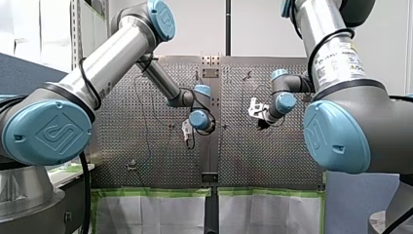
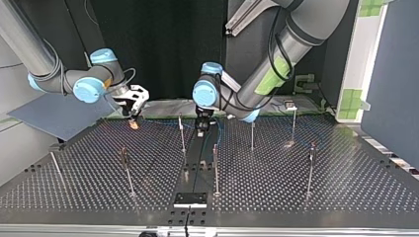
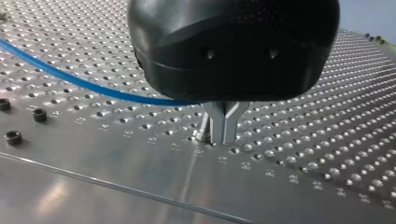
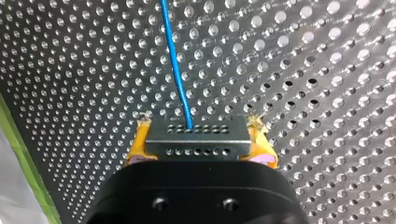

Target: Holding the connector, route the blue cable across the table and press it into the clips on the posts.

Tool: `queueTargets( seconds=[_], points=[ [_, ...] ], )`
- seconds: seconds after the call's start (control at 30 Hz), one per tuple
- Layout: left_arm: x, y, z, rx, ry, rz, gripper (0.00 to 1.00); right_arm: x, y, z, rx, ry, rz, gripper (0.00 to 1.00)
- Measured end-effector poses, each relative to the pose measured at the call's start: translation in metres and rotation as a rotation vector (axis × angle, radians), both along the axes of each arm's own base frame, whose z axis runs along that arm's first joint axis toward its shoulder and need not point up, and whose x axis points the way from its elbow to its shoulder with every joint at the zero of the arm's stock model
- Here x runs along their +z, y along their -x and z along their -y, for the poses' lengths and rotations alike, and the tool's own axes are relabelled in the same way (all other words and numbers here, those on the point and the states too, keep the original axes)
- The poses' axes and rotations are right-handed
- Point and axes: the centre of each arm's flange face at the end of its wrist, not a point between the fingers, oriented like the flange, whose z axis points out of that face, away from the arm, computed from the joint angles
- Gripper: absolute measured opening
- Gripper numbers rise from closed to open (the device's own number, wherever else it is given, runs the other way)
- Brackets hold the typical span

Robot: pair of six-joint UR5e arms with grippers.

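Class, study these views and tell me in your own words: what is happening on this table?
My right tool grips the grey connector between its yellow pads, with the blue cable running ahead over the perforated table. My left tool, fingers together, is down at the table by that cable. Posts stand nearby.

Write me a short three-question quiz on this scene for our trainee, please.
1. True or false: my right gripper holds the connector between yellow pads.
2. The blue cable leaves the connector: A) running ahead of the gripper over the table, B) back under the gripper, C) nowhere, it is unplugged.
3. In the left wrist view, is my left gripper open or shut?
Key: 1 true; 2 A; 3 shut.
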Motion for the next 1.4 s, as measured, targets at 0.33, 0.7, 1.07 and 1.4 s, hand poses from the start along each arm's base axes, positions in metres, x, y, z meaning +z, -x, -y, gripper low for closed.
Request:
queueTargets(
  seconds=[0.33, 0.7, 1.07, 1.4],
  points=[
    [-0.001, 0.004, 0.001, -0.006, -0.017, -0.027, 0.23, -0.001, 0.004, 0.013, -0.007, 0.012, -0.001, 0.0],
    [-0.002, 0.02, 0.01, -0.037, -0.05, -0.079, 1.0, 0.006, 0.005, 0.021, -0.011, 0.035, 0.006, 0.0],
    [0.019, 0.059, 0.019, -0.061, -0.105, -0.136, 1.0, 0.007, 0.003, 0.021, 0.008, 0.038, 0.012, 0.0],
    [0.037, 0.108, 0.031, -0.085, -0.129, -0.146, 1.0, 0.008, 0.007, 0.023, 0.007, 0.037, 0.014, 0.0]
  ],
)
